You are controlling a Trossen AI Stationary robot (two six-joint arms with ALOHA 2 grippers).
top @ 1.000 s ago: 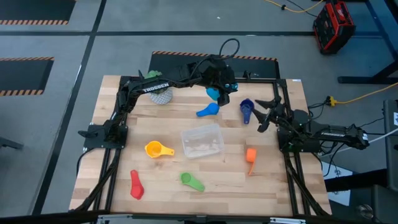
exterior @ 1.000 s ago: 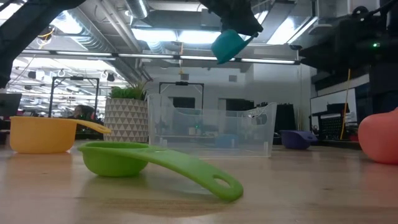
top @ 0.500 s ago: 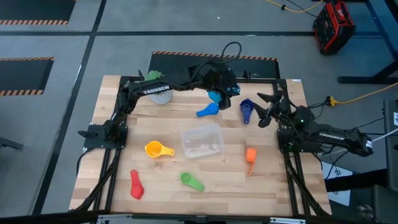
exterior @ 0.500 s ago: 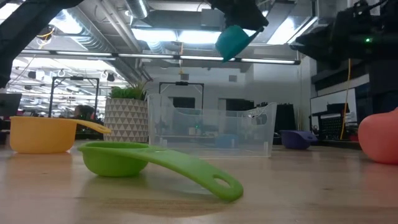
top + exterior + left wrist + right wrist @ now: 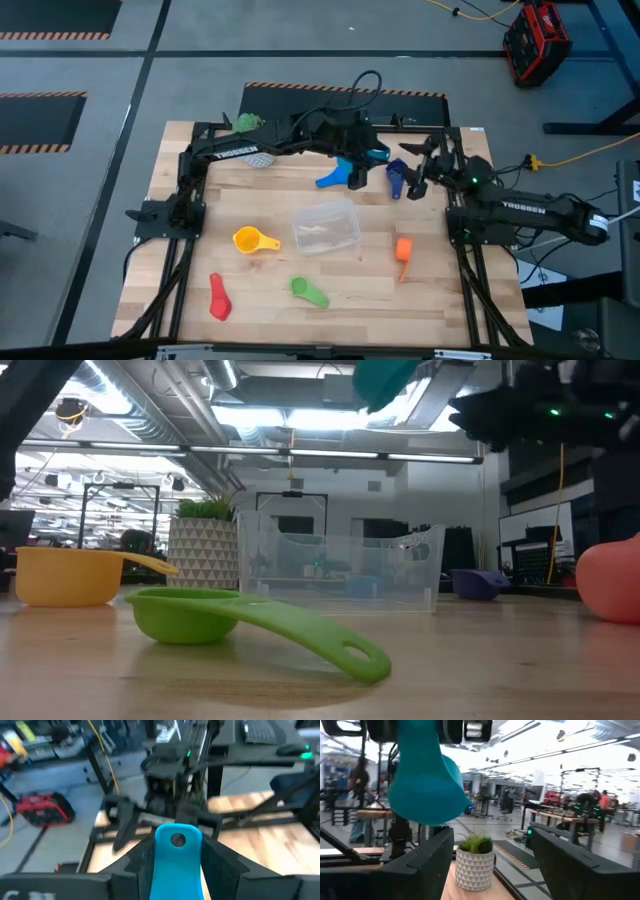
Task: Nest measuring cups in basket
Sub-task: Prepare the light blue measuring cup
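A light blue cup (image 5: 346,153) was held clear of the surface (image 5: 250,290) by the left hand (image 5: 357,160), clenched on its flat handle (image 5: 175,857), above the far part of the surface and well apart from the basket (image 5: 325,226). The right hand (image 5: 420,165) was held open close by, its fingers (image 5: 427,865) spread below the raised cup (image 5: 422,780), so a hand-over was judged likely. A mistimed release could let the cup be dropped onto the blue cup (image 5: 333,178) or dark blue cup (image 5: 397,178) lying beneath, and the two hands could be knocked together. The yellow cup (image 5: 253,240), orange cup (image 5: 403,250), green cup (image 5: 307,291) and red cup (image 5: 218,297) lay scattered around the basket, none yet nested.
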